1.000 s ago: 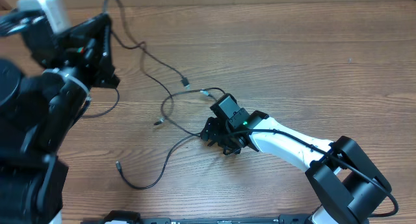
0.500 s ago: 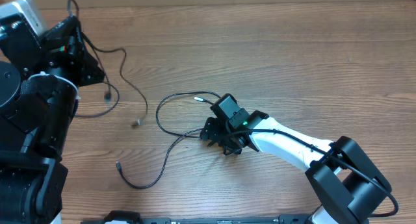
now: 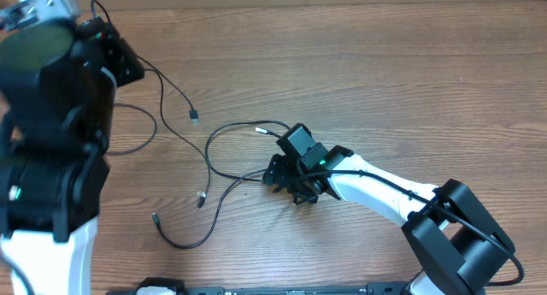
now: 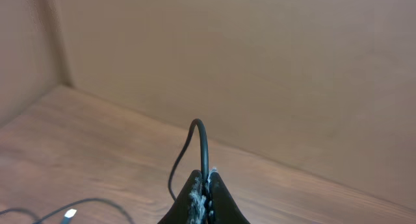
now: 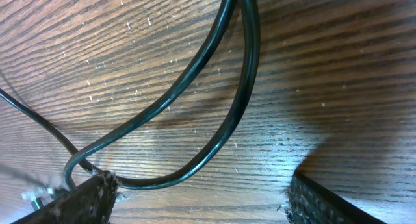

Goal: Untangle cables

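Black cable (image 3: 194, 115), pinched in the clamped left gripper (image 4: 207, 185), has been hauled toward the table's (image 3: 385, 73) far left corner, leaving the second cable (image 5: 249, 74) looped mid-table between the right gripper's (image 5: 201, 188) spread fingers, so the two look nearly parted

I'm seeing a wood-grain tabletop (image 3: 410, 81), evenly lit, with a plain tan wall (image 4: 273, 62) rising behind its far edge.
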Controlling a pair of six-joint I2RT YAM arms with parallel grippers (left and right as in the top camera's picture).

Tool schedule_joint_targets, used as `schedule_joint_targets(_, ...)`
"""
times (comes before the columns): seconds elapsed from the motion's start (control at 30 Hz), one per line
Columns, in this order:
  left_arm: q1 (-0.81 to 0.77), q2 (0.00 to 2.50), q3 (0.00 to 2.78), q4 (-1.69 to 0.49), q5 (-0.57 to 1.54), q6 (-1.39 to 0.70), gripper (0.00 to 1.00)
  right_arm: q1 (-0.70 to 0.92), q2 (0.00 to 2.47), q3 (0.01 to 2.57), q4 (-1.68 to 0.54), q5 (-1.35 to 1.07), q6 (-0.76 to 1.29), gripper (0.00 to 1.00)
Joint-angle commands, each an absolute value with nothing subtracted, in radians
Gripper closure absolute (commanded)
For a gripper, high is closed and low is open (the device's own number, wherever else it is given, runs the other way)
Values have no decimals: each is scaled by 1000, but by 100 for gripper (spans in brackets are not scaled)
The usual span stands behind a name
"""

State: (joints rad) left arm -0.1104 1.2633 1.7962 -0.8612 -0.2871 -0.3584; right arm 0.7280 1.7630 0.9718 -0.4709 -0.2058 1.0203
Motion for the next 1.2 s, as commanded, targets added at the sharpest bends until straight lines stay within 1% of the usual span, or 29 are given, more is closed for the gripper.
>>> schedule_joint_targets(0.0,-109,1308,1815,-860,-455,-336,96,730,1769,969,-474,-199,1016,17)
schedule_joint_targets(0.13,-70,1363,1815,-848,-577,-336,96,730,1769,969,-474,-199,1016,17)
schedule_joint_targets(0.23,-10,1391,1815,-836,-573,-344,96,730,1769,969,-474,-199,1016,17)
schedule_joint_targets(0.33,72,1420,1815,-842,-524,-375,96,730,1769,969,-473,-198,1016,17)
schedule_joint_targets(0.53,260,1480,1815,-918,-506,-478,96,730,1769,969,-473,-198,1016,17)
schedule_joint_targets(0.8,467,1613,1814,-1061,-314,-558,96,730,1769,969,-472,-191,1016,17)
schedule_joint_targets(0.93,520,1688,1814,-1093,-203,-558,96,730,1769,969,-473,-191,1016,17)
schedule_joint_targets(1.07,538,1753,1814,-1131,-115,-554,96,730,1769,969,-472,-191,1016,17)
schedule_joint_targets(1.1,538,1768,1814,-1140,-95,-550,94,730,1769,969,-472,-191,1016,17)
schedule_joint_targets(1.13,538,1784,1814,-1148,-76,-546,91,730,1769,969,-472,-191,1016,17)
schedule_joint_targets(1.17,538,1799,1814,-1154,-53,-540,84,730,1769,969,-472,-191,1016,17)
